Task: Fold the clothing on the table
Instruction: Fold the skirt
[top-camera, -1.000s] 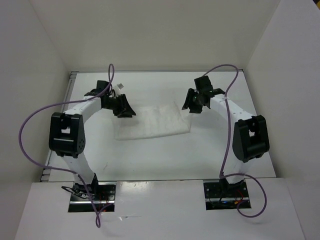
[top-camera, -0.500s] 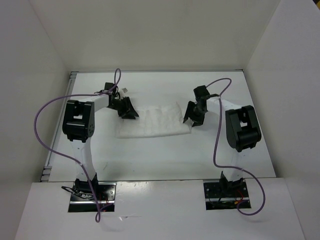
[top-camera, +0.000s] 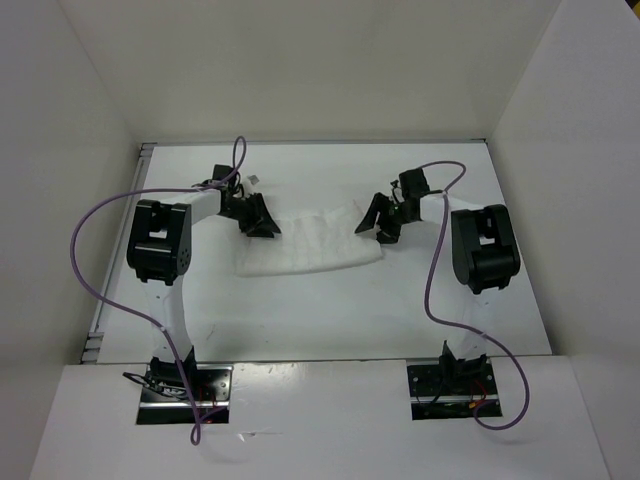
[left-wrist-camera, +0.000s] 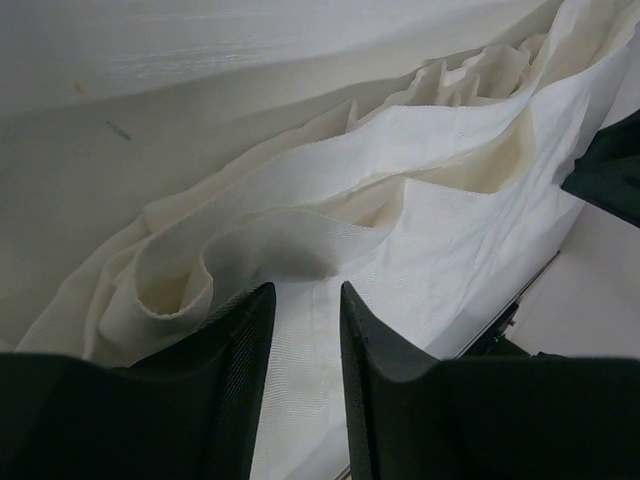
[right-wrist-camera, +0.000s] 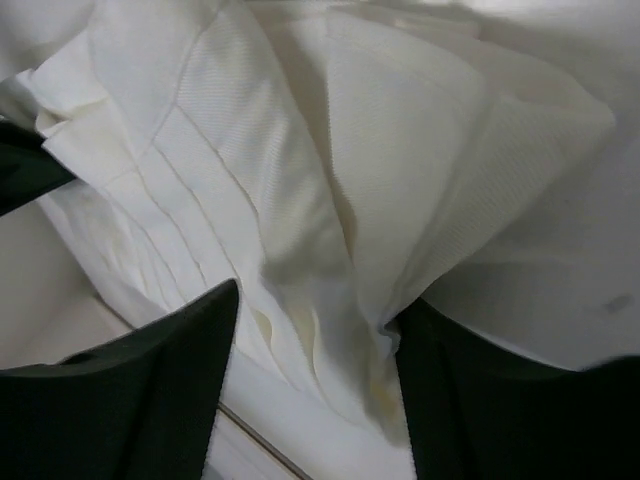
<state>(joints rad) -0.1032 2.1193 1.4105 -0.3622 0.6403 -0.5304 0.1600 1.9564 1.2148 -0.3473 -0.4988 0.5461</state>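
At the clothing's (top-camera: 310, 245) left end your left gripper (top-camera: 262, 228) dips low, fingers (left-wrist-camera: 235, 390) narrow, and I cannot tell whether they grip it. Your right gripper (top-camera: 375, 225) tilts down at its right end, fingers wide.

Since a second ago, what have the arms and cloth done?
The right pincer swung down to the clothing's far right corner, spreading wider. The left arm and right arm drew inward. The left pincer came down at the far left corner; the clothing stayed on the table.

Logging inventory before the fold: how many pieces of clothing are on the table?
1. The clothing lies in the middle of the table, between the left gripper and the right gripper. Its folds might hide more; no second piece shows.
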